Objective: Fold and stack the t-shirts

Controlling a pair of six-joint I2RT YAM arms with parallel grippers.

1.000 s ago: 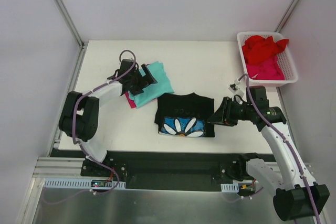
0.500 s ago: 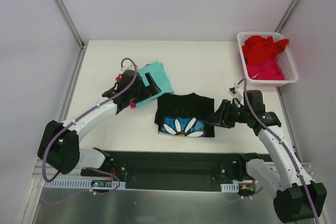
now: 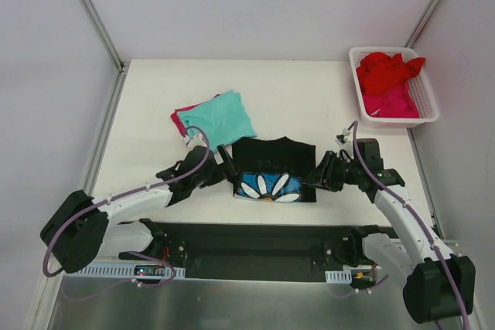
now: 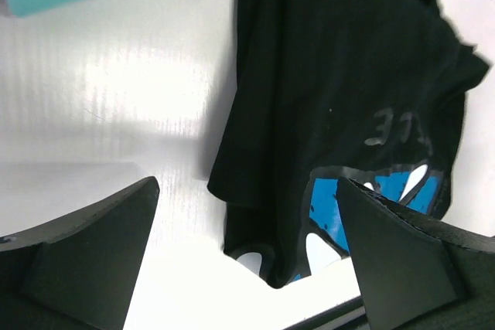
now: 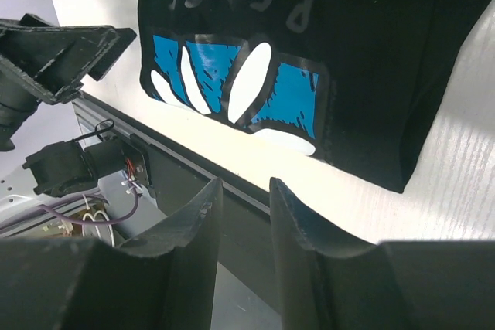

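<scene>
Now, likely stacking the black t-shirt (image 3: 272,161).
Left gripper (image 4: 246,187) spread, right gripper (image 5: 244,187) barely parted; next, lift it far-left onto teal t-shirt (image 3: 220,117).

The black t-shirt (image 5: 371,59) bears grey lettering, upside down here, that seems to read PEACE.

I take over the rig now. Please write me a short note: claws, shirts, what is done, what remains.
Left claw: wide open, empty, at the black shirt's left edge.
Right claw: slightly open, empty, at its right edge.
Done: teal shirt lies folded on a pink one; black shirt folded, apart from that pile.
Left: probably stack the black one; red shirt and pink shirt lie crumpled in the basket.
</scene>
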